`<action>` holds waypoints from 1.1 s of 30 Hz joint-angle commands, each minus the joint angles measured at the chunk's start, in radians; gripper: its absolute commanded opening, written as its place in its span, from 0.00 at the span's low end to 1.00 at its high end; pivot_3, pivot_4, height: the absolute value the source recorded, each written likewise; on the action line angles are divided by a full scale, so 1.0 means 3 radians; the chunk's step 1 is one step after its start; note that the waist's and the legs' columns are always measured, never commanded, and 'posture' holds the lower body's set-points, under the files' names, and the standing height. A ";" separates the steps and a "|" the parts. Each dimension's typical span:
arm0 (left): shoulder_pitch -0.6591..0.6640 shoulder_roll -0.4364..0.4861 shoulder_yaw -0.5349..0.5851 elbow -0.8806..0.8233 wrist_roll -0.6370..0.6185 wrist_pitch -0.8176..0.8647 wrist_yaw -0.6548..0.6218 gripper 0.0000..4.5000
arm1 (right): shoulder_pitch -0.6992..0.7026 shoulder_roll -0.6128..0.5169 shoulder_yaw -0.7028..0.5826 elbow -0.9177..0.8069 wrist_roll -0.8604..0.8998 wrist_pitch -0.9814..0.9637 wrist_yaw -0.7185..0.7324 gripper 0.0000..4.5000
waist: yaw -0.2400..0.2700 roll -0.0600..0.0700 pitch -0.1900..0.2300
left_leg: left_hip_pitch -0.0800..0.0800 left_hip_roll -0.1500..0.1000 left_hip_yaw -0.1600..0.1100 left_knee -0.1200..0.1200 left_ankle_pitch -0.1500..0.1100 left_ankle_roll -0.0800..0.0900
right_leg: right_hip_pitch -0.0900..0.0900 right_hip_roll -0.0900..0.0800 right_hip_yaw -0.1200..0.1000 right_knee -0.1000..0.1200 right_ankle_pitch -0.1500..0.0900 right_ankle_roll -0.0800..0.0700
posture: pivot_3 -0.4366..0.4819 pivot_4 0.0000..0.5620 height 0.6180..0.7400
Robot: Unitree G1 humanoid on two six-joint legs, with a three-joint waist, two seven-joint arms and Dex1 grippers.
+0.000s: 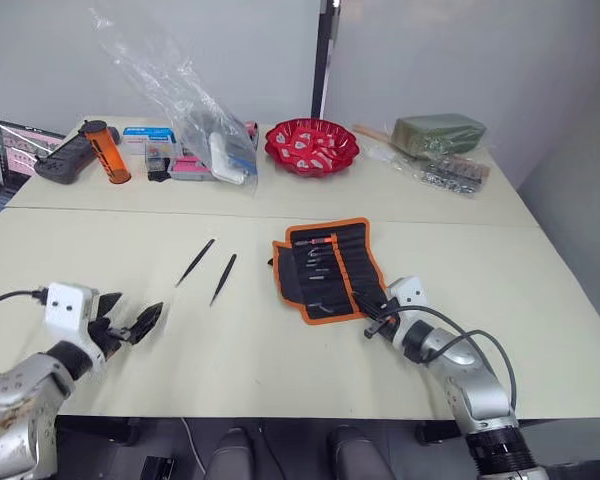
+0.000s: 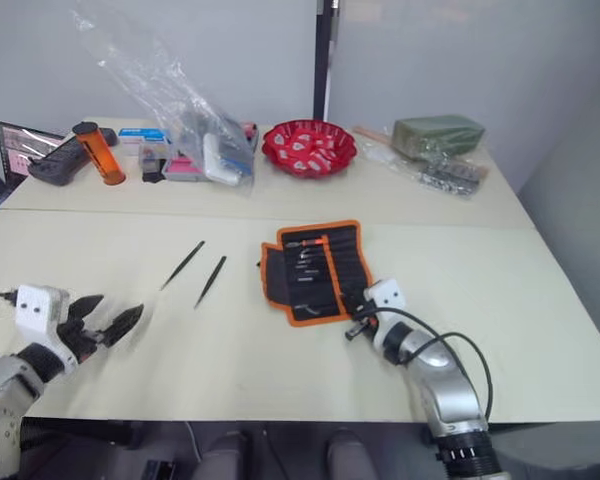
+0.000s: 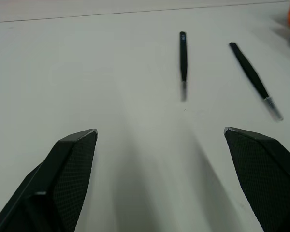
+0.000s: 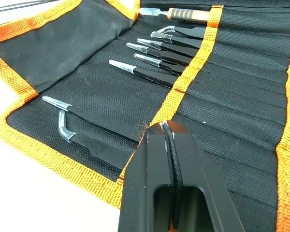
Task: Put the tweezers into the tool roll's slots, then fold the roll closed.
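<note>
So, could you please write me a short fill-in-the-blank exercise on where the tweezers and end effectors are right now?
1. ____ loose tweezers lie on the table, left of the tool roll.
2. The tool roll lies ____, slots showing.
3. The left end effector has its fingers ____.
4. The right end effector, shut, hovers over the roll's ____ trim.

Missing words: two; open; open; orange

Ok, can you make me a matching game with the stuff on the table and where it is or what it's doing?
Things:
1. roll
2. left claw
3. right claw
4. bowl

States:
A. shut, over the roll
B. red, at the table's far side
C. open, near two loose tweezers
D. lying unrolled, tools in its slots

Pairs: 1-D, 2-C, 3-A, 4-B
</note>
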State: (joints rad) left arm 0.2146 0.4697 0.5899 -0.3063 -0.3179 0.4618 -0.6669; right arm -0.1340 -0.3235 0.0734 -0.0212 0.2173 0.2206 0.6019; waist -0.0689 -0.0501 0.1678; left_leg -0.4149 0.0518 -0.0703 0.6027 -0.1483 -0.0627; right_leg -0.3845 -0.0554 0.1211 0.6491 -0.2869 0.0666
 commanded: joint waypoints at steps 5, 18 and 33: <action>0.0246 -0.0057 0.0114 -0.0163 -0.0159 -0.0229 0.0139 0.99 | 0.0007 -0.0050 0.0148 0.0261 -0.0098 0.0060 0.0137 0.00 | 0.0001 -0.0006 -0.0004 | 0.0001 0.0000 0.0001 0.0000 -0.0008 -0.0014 | -0.0004 -0.0001 0.0000 -0.0003 -0.0001 -0.0003 | 0.48 0.27 1.00; 0.0148 0.0134 -0.0041 -0.0063 -0.0235 -0.0325 0.0130 0.99 | 0.0002 -0.0028 0.0152 0.0258 -0.0109 0.0057 0.0156 0.00 | -0.0002 -0.0008 -0.0006 | 0.0007 0.0000 0.0003 -0.0001 -0.0016 -0.0025 | -0.0011 -0.0001 0.0001 -0.0006 -0.0002 -0.0004 | 0.48 0.27 1.00; -0.1257 0.0490 -0.1044 0.1311 0.0162 -0.0460 0.0030 0.99 | 0.0101 0.0039 0.0107 0.0203 -0.0148 -0.0017 -0.0027 0.00 | -0.0006 -0.0020 -0.0014 | 0.0005 0.0000 0.0007 -0.0015 -0.0001 -0.0001 | -0.0006 0.0000 0.0002 -0.0006 0.0008 0.0014 | 0.48 0.27 1.00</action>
State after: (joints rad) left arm -0.1332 0.6021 0.2918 0.0539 -0.2948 0.3707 -0.6482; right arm -0.1324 -0.3098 0.0731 0.0051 0.2084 0.1949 0.6006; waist -0.0707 -0.0562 0.1637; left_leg -0.4132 0.0518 -0.0683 0.5982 -0.1485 -0.0630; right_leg -0.3862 -0.0554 0.1218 0.6472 -0.2845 0.0709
